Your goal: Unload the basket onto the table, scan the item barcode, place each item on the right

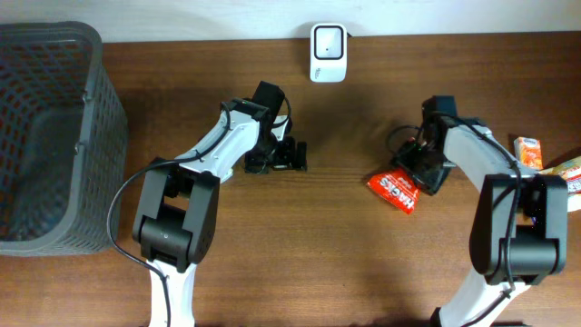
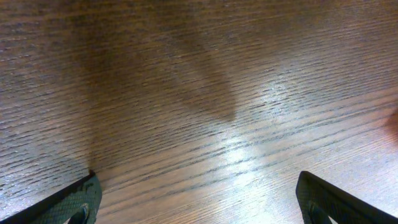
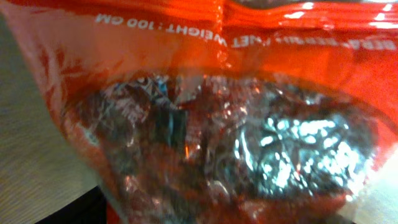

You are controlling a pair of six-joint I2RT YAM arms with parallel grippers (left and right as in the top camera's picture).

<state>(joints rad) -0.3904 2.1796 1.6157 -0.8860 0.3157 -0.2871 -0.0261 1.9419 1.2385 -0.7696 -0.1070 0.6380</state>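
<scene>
While the left arm is reaching over the middle of the table (image 1: 345, 263), the left gripper (image 2: 199, 202) is standing wide open. Its wrist view is showing one fingertip (image 2: 74, 202) at each lower corner with only bare wood grain between them, so this claw is holding nothing.

The right gripper (image 1: 423, 169) is hanging directly over the right end of the red snack packet (image 1: 390, 188). The packet is tilted up, right of centre and well apart from the white scanner (image 1: 328, 52) sitting at the far edge. In the right wrist view the packet is filling most of the frame: shiny red film, a clear window over crinkled foil, and white print running upside down along the top. One dark fingertip is showing at the lower left there, and the overhead view is hiding the fingers beneath the wrist. The right claw is partly open.

A dark mesh basket (image 1: 91, 100) is occupying the left edge. Two small packets (image 1: 528, 152) are lying at the right edge.
</scene>
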